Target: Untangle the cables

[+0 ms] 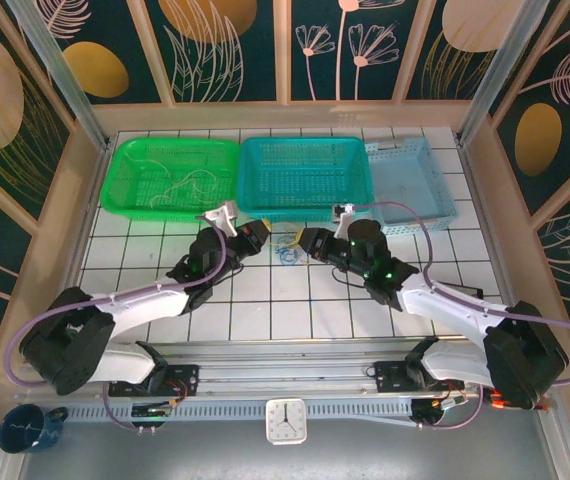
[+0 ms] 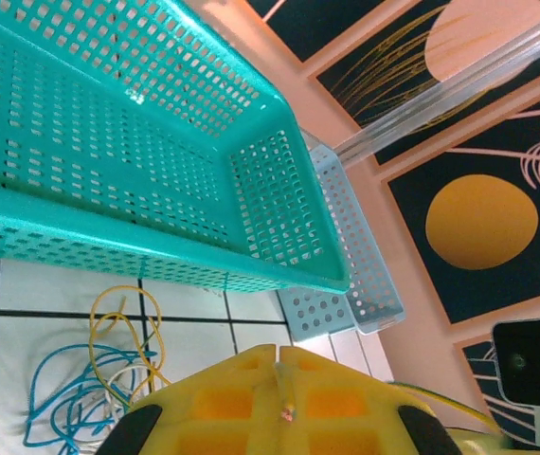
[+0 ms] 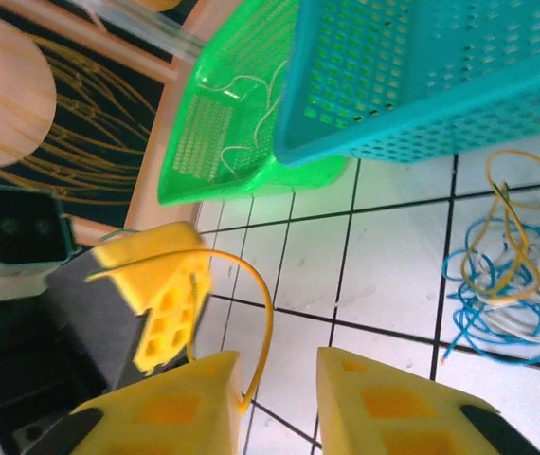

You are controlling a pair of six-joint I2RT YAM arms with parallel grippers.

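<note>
On the tiles (image 1: 255, 300) just before the teal basket (image 2: 156, 251), the cables (image 3: 507, 284) lie heaped. Now the left gripper (image 2: 278, 355) is closed on one yellow cable (image 3: 270, 318); the right gripper (image 3: 279, 365) has its jaws apart. Better to pull this strand away slowly, watching for snags.

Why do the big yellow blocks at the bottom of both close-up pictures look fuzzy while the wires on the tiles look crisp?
Left wrist view: the left gripper sits right at the lens, out of focus, while the cables and teal basket are sharp. Right wrist view: same for the right gripper; the yellow cable beside it stays clear. Top external view: even light, soft shadows.
</note>
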